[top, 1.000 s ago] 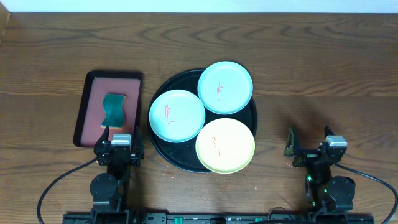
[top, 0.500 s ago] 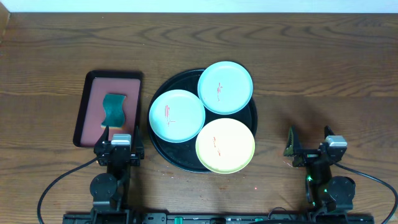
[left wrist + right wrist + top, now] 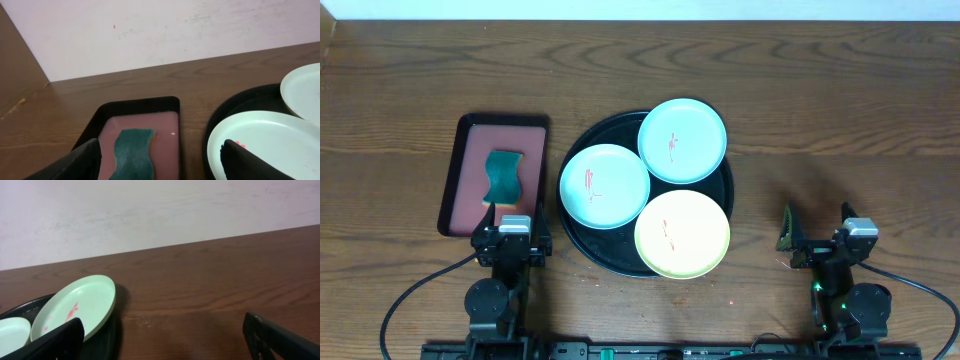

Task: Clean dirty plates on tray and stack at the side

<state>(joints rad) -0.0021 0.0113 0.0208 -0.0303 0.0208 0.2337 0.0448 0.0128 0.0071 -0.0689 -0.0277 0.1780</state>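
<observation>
From above, the black tray (image 3: 588, 248) sits mid-frame holding three plates (image 3: 605, 186), two mint and one yellow, each with thin red smears at centre. The upper mint plate (image 3: 682, 140) overhangs the rim at upper right, and a green sponge (image 3: 503, 175) lies in a small reddish tray (image 3: 460, 190) at left. In the left wrist view the left jaws are wide open and empty, framing that sponge at the bottom of the picture, with the nearer mint plate (image 3: 265, 135) at lower right. In the right wrist view the right jaws are likewise spread and empty, and the upper mint plate sits tilted on the rim at lower left, so I judge that pressing it could tip or slide it onto the tabletop (image 3: 200, 295).
</observation>
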